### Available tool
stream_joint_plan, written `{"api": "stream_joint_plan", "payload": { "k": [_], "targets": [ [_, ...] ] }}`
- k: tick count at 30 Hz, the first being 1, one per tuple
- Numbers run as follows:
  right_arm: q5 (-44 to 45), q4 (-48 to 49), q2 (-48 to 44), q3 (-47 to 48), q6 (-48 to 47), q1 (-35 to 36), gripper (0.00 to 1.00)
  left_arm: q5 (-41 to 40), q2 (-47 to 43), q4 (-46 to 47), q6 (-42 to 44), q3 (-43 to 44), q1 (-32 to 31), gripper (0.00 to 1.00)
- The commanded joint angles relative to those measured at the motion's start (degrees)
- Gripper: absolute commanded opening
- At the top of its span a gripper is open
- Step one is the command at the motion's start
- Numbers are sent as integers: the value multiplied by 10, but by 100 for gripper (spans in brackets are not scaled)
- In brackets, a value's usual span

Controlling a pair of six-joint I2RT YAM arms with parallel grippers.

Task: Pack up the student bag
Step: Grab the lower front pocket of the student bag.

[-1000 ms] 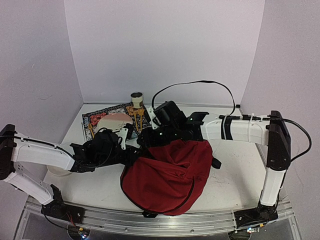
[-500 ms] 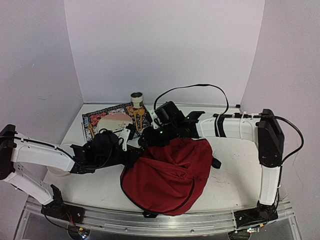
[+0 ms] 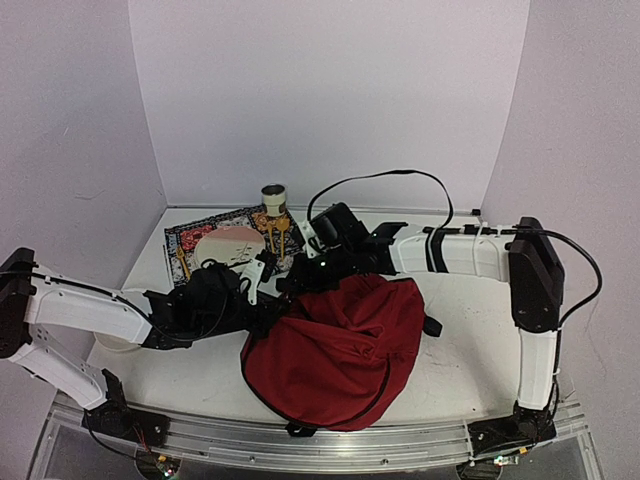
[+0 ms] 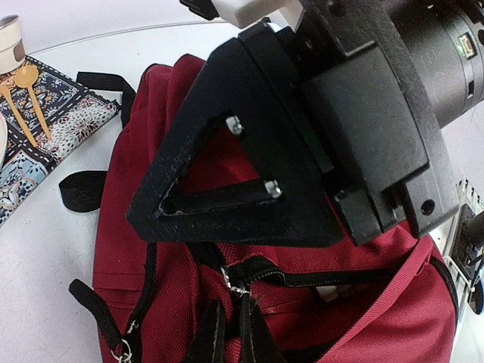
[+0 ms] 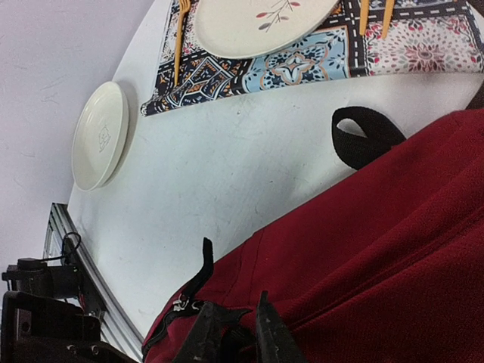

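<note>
The bag (image 3: 345, 345) slumps centre-front on the table (image 3: 470, 350), zip (image 4: 318, 278) partly open. The left gripper (image 4: 233, 329) clamps the bag by the zip. The right gripper (image 5: 240, 333) clamps its fabric edge (something pale visible inside, so already under way).

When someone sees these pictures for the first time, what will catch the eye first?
The dark-red student bag dominates, slumped at the near middle of the table. The left gripper is at its black zipper and the right gripper over its fabric, both at its far left edge. Behind them, a patterned mat carries a pale plate.
</note>
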Motion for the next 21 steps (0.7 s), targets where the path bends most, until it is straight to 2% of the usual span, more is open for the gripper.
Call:
{"api": "stream_joint_plan", "payload": {
  "k": [1,3,6,11,15,17,21],
  "targets": [
    [-5,1,-48,-4,-10,1,5,1,2,50,4,4,-6,6],
    [-3,10,-61,-14,-11,1,0,0,1,50,0,0,-6,9],
    [-5,24,-82,-33,-12,1,0,-2,0,50,-7,-5,-6,13],
    [-11,56,-114,-75,-14,0,0,-10,-16,48,-30,-18,-6,26],
    [-16,87,-132,-109,-20,1,0,-14,-40,47,-60,-28,-3,38],
    [-18,101,-137,-124,-21,1,0,-6,-54,47,-82,-33,5,48],
    [-24,136,-150,-158,-21,2,0,53,-76,47,-155,-46,58,64]
  ]
}}
